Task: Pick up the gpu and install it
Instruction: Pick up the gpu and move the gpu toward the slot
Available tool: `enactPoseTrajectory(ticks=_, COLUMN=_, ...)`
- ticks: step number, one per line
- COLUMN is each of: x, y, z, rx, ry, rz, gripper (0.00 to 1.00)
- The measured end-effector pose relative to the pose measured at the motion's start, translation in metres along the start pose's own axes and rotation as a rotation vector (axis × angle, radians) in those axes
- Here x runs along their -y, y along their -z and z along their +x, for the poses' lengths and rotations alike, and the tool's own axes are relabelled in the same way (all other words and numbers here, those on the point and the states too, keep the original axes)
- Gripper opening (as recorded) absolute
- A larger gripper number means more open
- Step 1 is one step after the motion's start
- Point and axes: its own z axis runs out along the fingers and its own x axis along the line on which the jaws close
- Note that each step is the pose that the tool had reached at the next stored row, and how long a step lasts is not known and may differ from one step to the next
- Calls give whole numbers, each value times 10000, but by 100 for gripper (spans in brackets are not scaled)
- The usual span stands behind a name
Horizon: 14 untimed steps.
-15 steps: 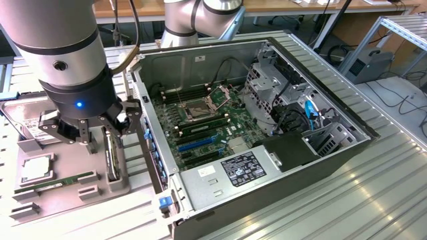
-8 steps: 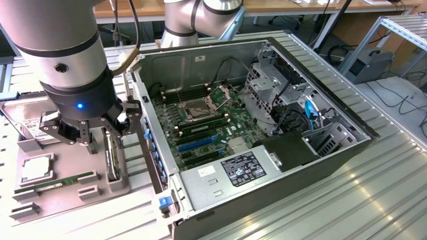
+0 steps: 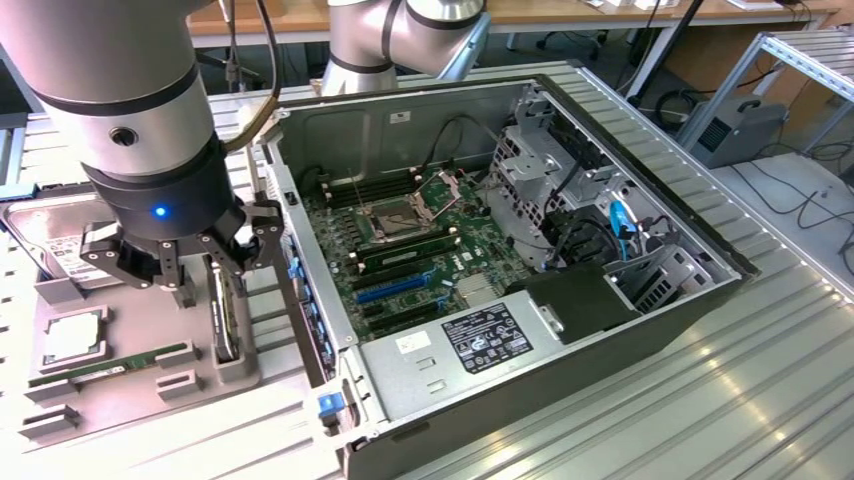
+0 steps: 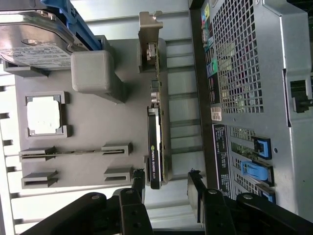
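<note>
My claw [image 3: 214,265] is hovering open and empty over the gpu [image 3: 227,322]. At its three o'clock, a computer case [image 3: 400,395] is sitting on the ribbed metal table [image 3: 694,400].

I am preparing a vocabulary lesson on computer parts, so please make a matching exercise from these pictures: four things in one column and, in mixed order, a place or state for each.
Things
1. gpu
2. hard drive
3. RAM stick
4. gripper

Places or states
A. open, above the grey tray
B. lying flat, white label facing up
C. standing on edge in the tray, on the side nearest the computer case
D. thin strip held in small tray brackets

Pairs: 1-C, 2-B, 3-D, 4-A
</note>
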Motion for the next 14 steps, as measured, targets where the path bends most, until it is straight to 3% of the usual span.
enactPoseTrajectory(ticks=14, x=-37, y=-41, z=17, rx=1, ry=-57, rz=3, gripper=48)
